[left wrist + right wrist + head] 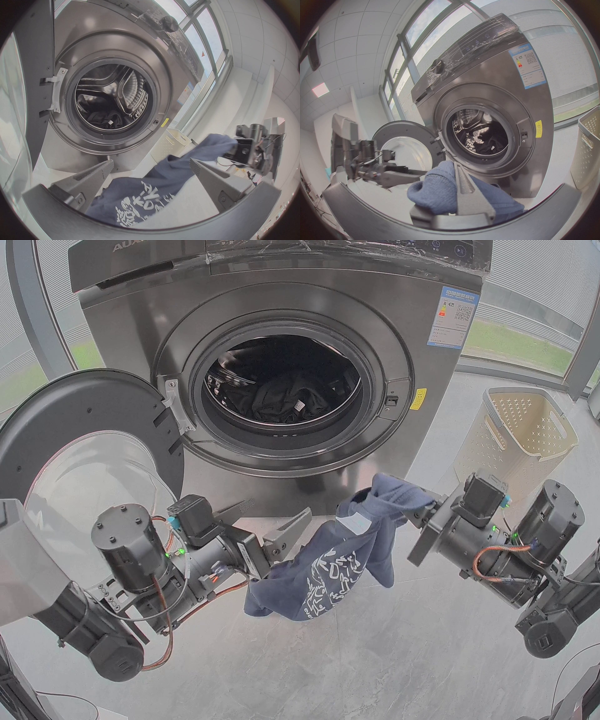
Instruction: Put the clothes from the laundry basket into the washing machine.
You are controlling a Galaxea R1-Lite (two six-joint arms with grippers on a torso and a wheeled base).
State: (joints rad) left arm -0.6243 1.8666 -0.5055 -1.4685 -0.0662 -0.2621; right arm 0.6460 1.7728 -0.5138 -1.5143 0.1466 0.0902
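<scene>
Here, white-lettered blue garment (325, 571).

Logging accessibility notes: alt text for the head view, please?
The right gripper holds a blue printed shirt before the open washing machine, its lower end draped by the open left gripper. In the drum lie dark clothes; the laundry basket stands at the right.

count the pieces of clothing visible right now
2. A blue printed garment hangs in front of the washing machine, the right gripper with its jaws shut on its upper end. A dark garment lies in the drum. More may be hidden deeper in the drum.
</scene>
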